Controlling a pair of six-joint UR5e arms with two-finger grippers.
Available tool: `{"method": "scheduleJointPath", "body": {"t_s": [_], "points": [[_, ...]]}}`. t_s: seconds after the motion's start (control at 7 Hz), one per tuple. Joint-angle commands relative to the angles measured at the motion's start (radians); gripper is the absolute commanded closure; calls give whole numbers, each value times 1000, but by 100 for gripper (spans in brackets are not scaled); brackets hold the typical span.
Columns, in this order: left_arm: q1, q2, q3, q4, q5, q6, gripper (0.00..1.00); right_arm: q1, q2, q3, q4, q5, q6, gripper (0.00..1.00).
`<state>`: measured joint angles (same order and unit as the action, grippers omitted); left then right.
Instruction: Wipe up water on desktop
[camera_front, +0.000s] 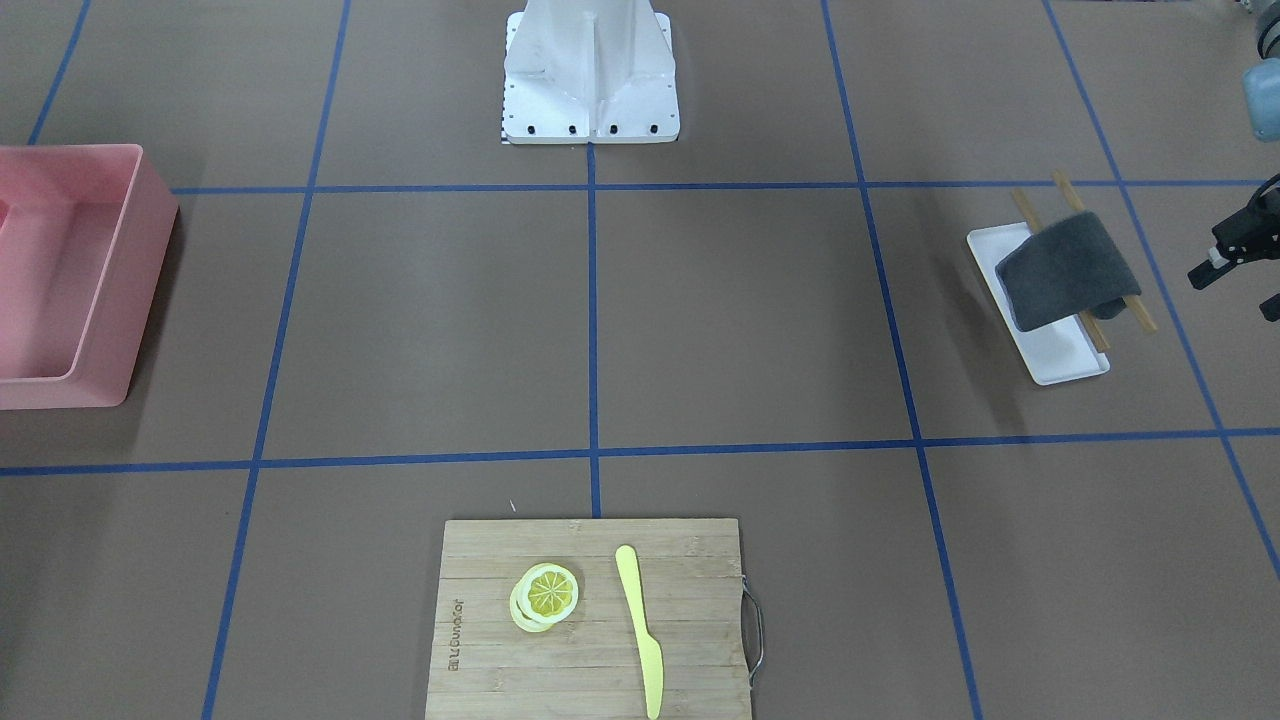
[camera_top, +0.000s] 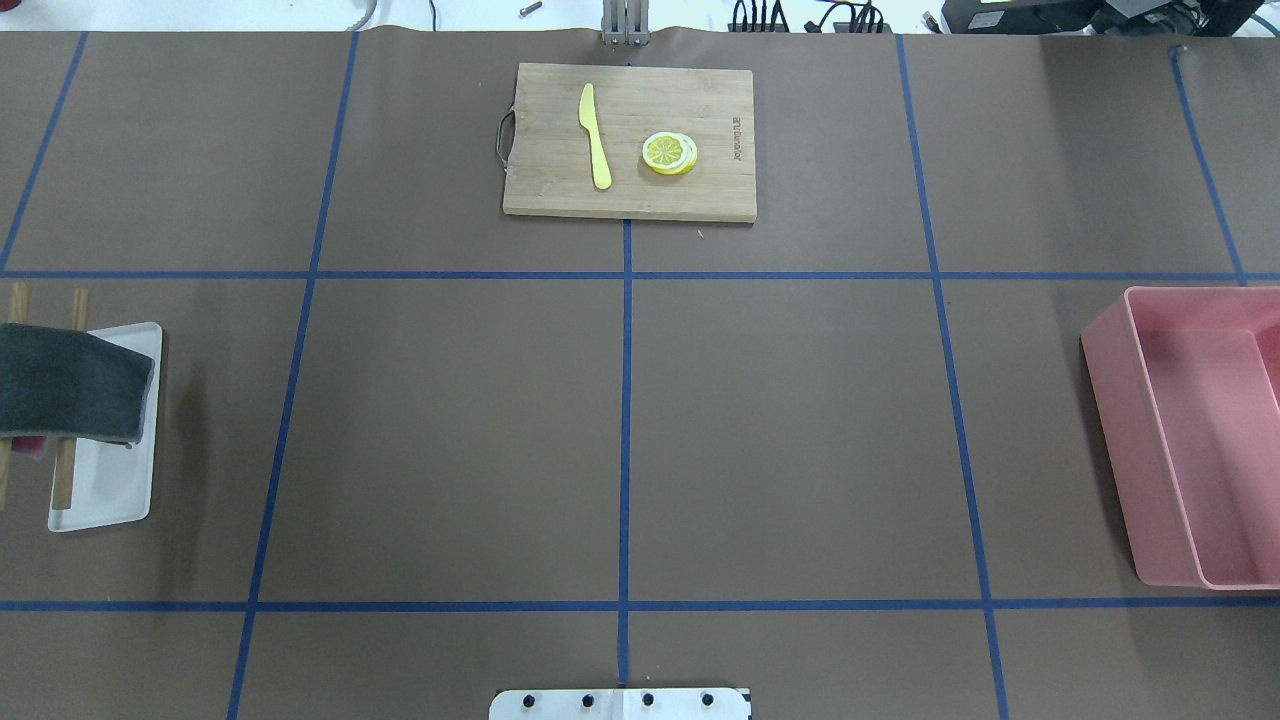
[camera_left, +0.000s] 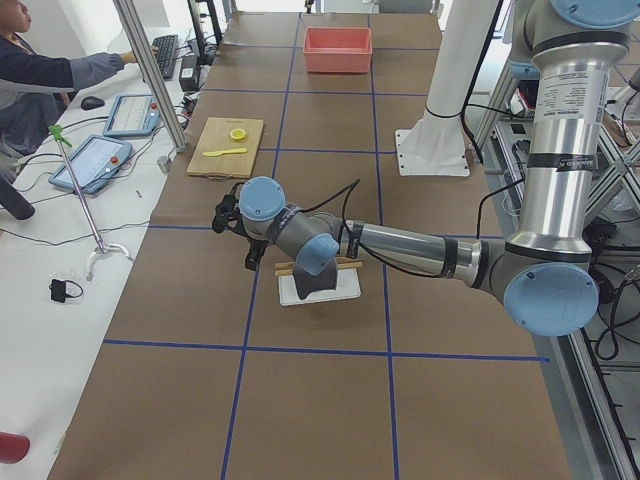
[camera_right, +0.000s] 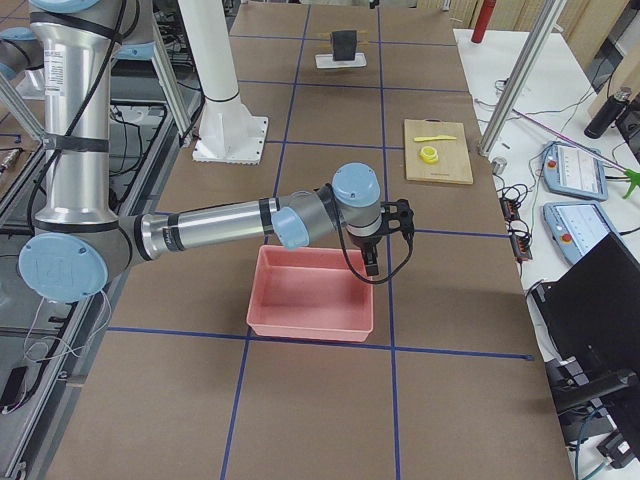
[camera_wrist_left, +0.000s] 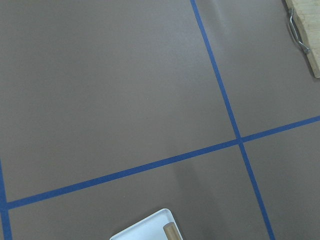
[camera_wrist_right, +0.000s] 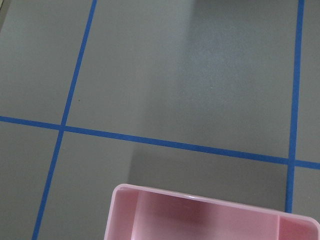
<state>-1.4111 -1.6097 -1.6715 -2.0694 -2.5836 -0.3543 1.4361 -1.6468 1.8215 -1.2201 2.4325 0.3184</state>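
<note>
The brown desktop (camera_top: 450, 440) with blue tape lines lies bare; I can make out no water patch on it. A dark grey cloth (camera_front: 1065, 268) hangs over a wooden rack on a white tray (camera_front: 1060, 360) at the robot's left end; it also shows in the overhead view (camera_top: 65, 395). My left gripper (camera_front: 1238, 290) hovers just beyond the cloth at the view's right edge, its fingers apart and empty. My right gripper (camera_right: 375, 255) hangs over the far rim of the pink bin (camera_right: 310, 290); it shows in the side view, and it is open.
The pink bin (camera_top: 1190, 440) stands at the robot's right end. A bamboo cutting board (camera_front: 590, 620) with lemon slices (camera_front: 545, 595) and a yellow knife (camera_front: 640, 630) sits at the far middle edge. The white robot base (camera_front: 590, 80) stands at the near middle.
</note>
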Motion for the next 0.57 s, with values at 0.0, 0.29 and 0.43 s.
{"method": "scheduleJointPath", "body": {"t_s": [0.0, 0.29, 0.43], "points": [[0, 20, 6, 0, -32, -2, 2, 0, -7, -2, 25, 2, 1, 0], [1, 40, 4, 2, -27, -84, 2, 0, -56, -2, 65, 28, 1, 0], [48, 44, 22, 15, -33, -236, 2, 0, -60, -5, 67, 39, 1, 0]]}}
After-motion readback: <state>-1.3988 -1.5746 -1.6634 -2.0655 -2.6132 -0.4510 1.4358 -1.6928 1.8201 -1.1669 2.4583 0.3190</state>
